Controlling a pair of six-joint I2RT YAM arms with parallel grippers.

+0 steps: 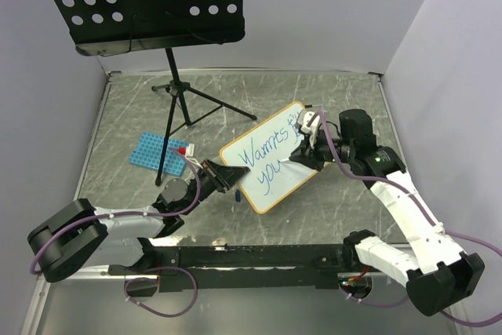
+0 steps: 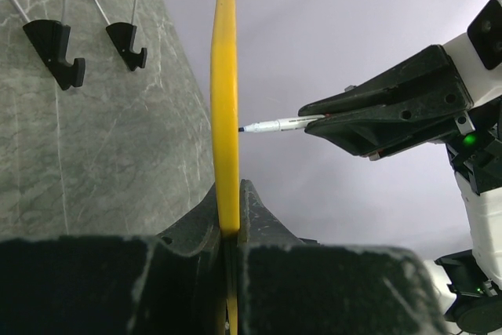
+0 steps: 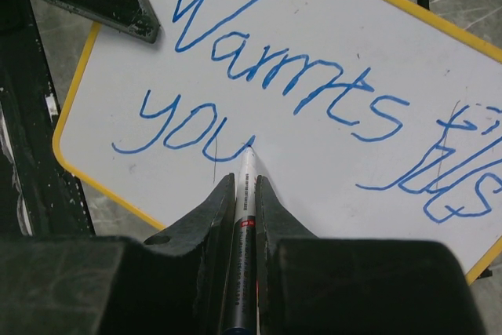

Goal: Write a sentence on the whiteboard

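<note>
Now the second line is being written: the sentence (image 3: 298,92) reads "Warmts fills" above and only "you" below. The left hand (image 2: 232,221) is closed on the edge of the whiteboard (image 1: 284,186) and holds it propped up near the middle of the surface (image 1: 329,100). The right hand (image 3: 245,190) grips the marker (image 3: 248,166), and its tip seems to touch the board at the end of the "u". Next, I think, comes the "r", which needs light, steady pressure on a board held fixed.
</note>
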